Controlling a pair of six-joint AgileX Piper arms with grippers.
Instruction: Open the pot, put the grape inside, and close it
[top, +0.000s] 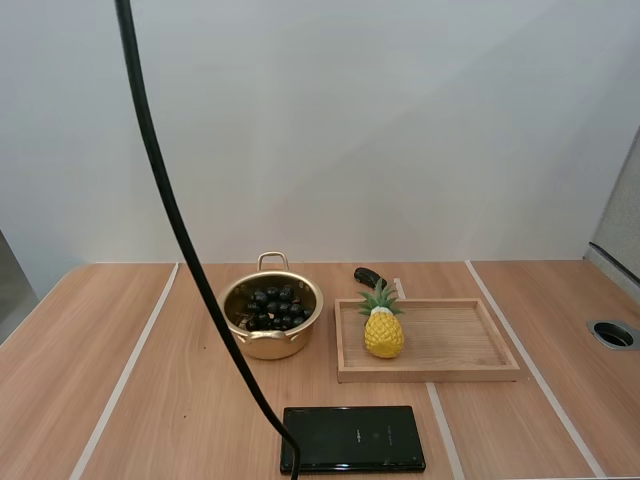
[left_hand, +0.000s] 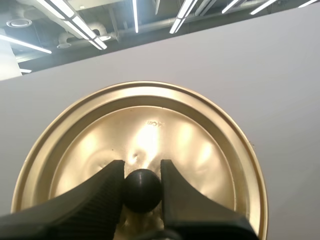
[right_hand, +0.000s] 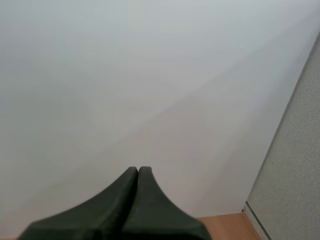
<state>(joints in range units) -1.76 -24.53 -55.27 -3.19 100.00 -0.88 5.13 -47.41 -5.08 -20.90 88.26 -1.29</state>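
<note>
From the high view I get the layout of the light wooden desk (top: 120, 400): the small round golden metal pot (top: 271, 318) with loop handles stands uncovered left of the middle, and the bunch of dark, nearly black grapes (top: 272, 306) lies inside it, filling the bottom. Just to its right lies a shallow rectangular wooden tray (top: 470, 345), with a small yellow toy pineapple with a green crown (top: 383, 328) standing upright at the tray's left end. A flat black rectangular object (top: 352, 438) (I cannot tell what it is) lies nearer the front edge, and a small black item (top: 367, 276) sits just behind the tray. The left wrist view supplies what that view lacks: the round golden metal lid (left_hand: 150, 135), shiny, with raised rings near its rim, is held off the pot, its knob side towards the camera and a pale wall behind it. My left gripper (left_hand: 142, 175) pinches the lid's round black knob (left_hand: 142, 192) between its ribbed fingers. In the right wrist view my right gripper (right_hand: 138, 172) has its fingers pressed together into one dark wedge, holding nothing, facing the pale wall with a strip of desk near it.
</note>
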